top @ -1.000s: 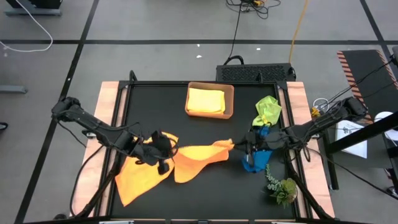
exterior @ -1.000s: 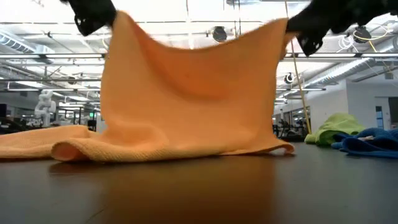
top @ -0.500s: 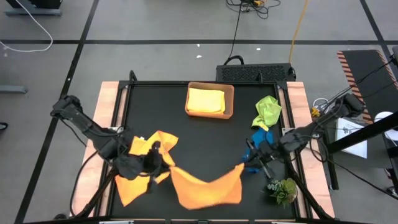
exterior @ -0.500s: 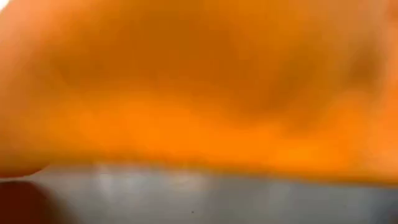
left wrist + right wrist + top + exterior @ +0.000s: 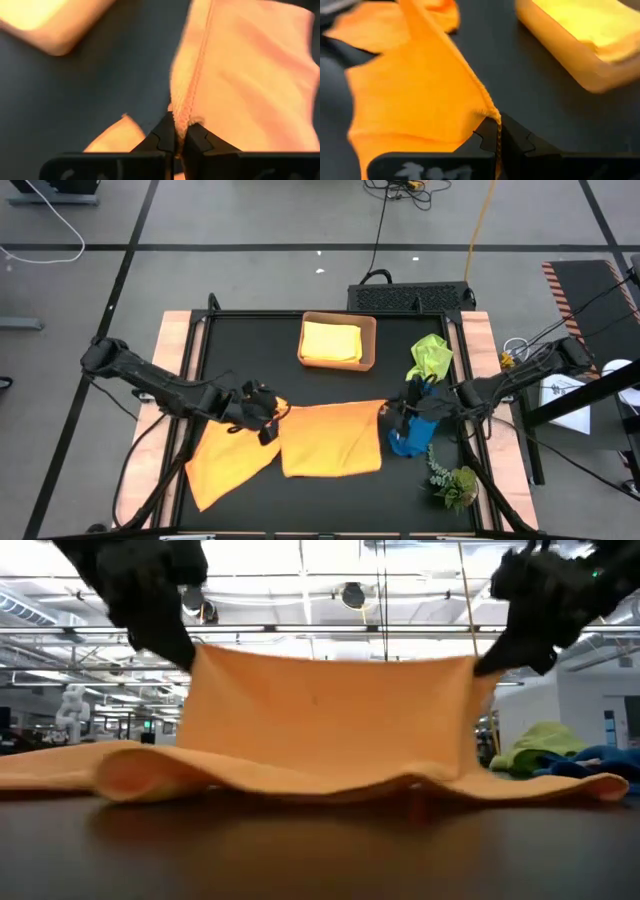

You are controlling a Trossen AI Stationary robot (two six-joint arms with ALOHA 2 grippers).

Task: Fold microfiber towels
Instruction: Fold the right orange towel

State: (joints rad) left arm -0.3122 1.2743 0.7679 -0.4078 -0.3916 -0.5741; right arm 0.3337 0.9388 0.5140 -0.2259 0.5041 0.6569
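Orange towel between both jaws

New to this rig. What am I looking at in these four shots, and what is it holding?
It is a robot with two dark arms at a black table. One camera looks straight down, one sits at table height, and one rides on each wrist.

The left gripper and right gripper each pinch one corner of the same orange towel, holding its edge up while the rest trails on the table. The wrist views show both pinches close up.

Also there: a second orange towel, a yellow towel in a tan tray, a lime green towel, a blue towel and a plant sprig.
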